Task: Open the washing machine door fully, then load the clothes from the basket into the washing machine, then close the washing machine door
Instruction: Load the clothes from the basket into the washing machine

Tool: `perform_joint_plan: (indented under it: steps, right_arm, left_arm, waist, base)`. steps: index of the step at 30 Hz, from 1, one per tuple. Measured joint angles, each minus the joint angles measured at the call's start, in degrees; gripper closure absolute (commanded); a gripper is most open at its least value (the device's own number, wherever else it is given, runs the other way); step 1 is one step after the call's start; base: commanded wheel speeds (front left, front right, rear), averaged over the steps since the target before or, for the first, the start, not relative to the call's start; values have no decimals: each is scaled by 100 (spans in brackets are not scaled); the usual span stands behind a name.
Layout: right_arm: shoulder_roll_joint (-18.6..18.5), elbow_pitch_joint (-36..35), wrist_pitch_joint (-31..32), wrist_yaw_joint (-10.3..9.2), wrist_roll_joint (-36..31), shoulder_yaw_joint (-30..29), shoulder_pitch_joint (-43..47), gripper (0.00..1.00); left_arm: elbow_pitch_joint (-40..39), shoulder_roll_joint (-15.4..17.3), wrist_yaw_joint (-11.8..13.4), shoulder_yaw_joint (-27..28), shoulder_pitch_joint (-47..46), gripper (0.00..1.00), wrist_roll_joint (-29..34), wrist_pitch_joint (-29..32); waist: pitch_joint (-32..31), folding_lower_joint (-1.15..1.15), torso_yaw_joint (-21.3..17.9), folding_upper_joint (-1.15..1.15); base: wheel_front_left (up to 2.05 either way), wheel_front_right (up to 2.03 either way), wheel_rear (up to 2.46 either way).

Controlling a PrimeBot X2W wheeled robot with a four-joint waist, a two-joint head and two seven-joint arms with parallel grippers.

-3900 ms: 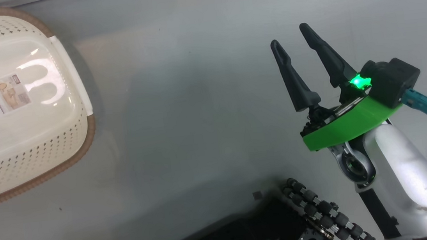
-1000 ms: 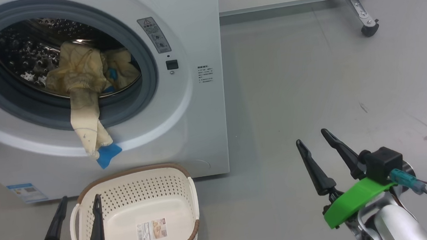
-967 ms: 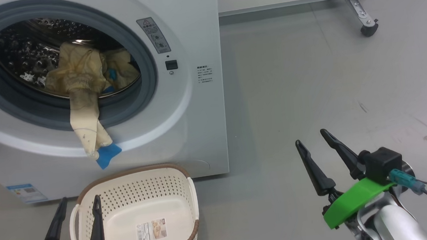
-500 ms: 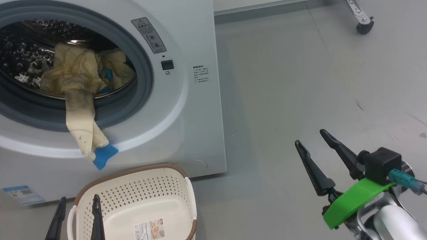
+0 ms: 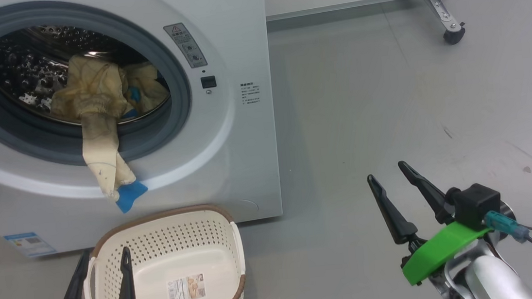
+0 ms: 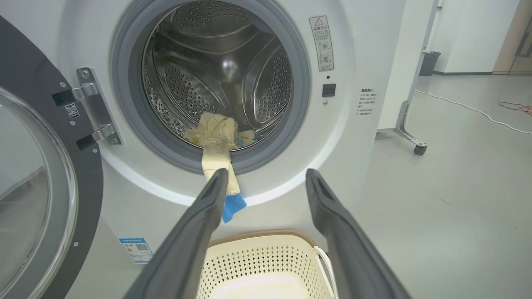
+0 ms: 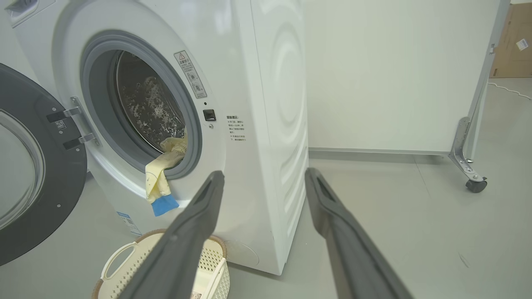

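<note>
The white washing machine (image 5: 246, 146) stands with its black-rimmed washing machine door (image 6: 50, 187) swung open to the left. Pale yellow clothes (image 5: 94, 88) lie in the steel drum. One piece hangs out over the grey gasket, its blue cuff (image 5: 129, 196) dangling above the basket. The cream basket (image 5: 157, 238) sits on the floor against the machine's front and holds nothing. My left gripper (image 5: 104, 255) hovers open over the basket's left side, nothing between its fingers. My right gripper (image 5: 387, 172) is open over bare floor to the right of the machine.
A metal frame leg with a caster (image 5: 453, 36) stands at the back right under a white panel. A thin cable (image 6: 469, 108) runs across the far floor. Grey floor (image 5: 389, 108) stretches to the right of the machine.
The head view has lifted from the empty basket to the washing machine, then shifted slightly. My left gripper has moved a long way and is now over the basket. The right gripper has risen.
</note>
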Motion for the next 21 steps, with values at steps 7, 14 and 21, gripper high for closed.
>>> perform_joint_plan:
  steps: [7,14,21]
  right_arm:
    - [1,0,0,0,7,12,0,0]
    - [1,0,0,0,21,22,0,0]
    - [1,0,0,0,38,23,0,0]
  left_arm:
    - [70,-79,-86,94,1,0,80,0]
    - [137,-138,-133,147,0,0,151,0]
    - [181,-171,-226,193,-1,0,208,0]
  waist:
    - [4,0,5,0]
    - [17,0,1,0]
    - [42,0,-3,0]
  base:
    - [0,0,0]
    - [0,0,0]
    - [0,0,0]
